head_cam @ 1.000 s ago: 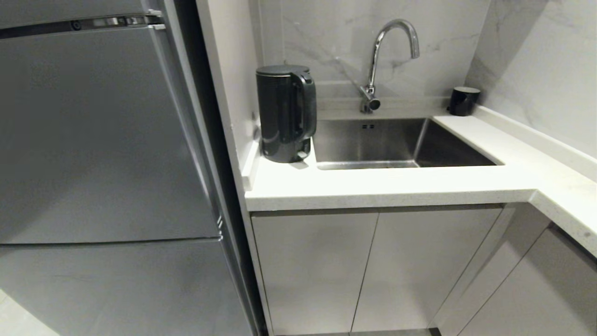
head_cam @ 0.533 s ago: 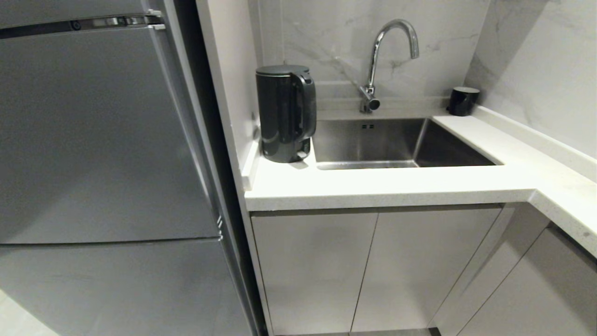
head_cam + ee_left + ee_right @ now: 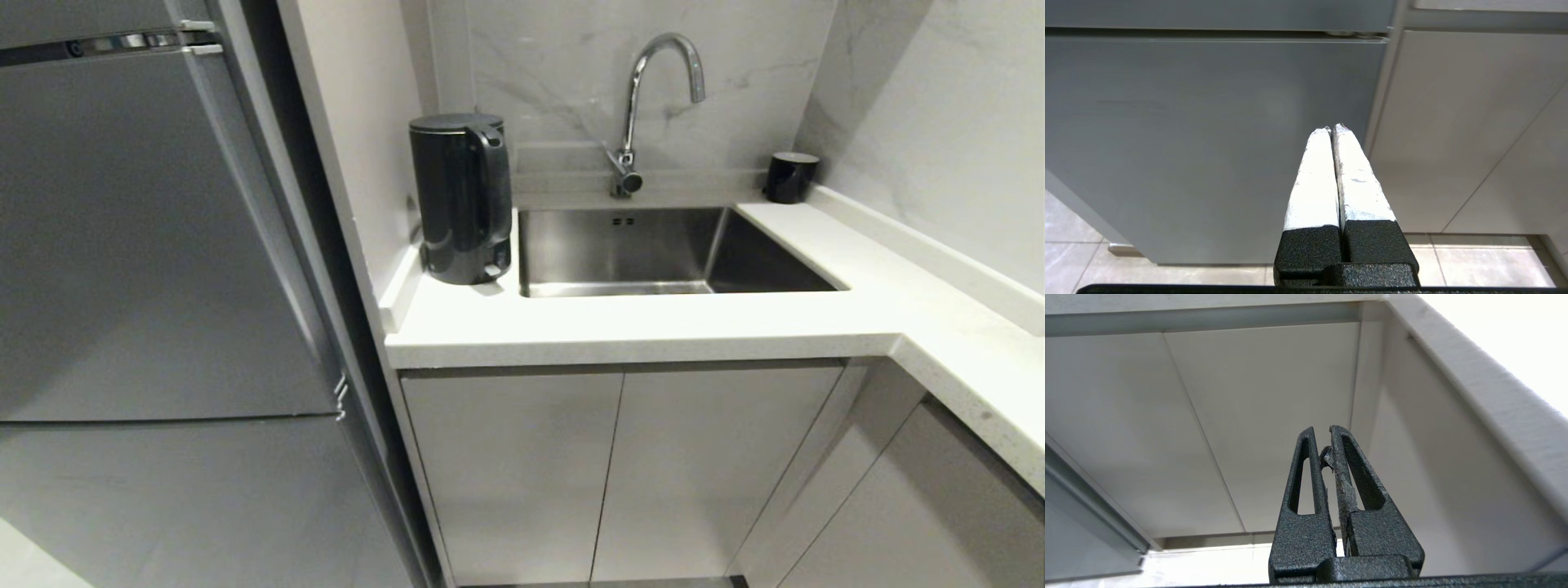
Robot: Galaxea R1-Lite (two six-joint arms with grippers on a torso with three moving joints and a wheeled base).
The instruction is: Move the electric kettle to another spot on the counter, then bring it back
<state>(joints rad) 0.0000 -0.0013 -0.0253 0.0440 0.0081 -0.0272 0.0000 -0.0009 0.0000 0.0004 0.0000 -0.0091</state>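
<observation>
You see the tall glossy black electric kettle standing upright on the white speckled stone counter, just left of the steel sink. Your left gripper and right gripper hang low by the cabinet doors, both closed, holding nothing.

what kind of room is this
Most likely a small home kitchen: a steel sink with a curved tap set in a white counter, and a grey fridge beside it.
</observation>
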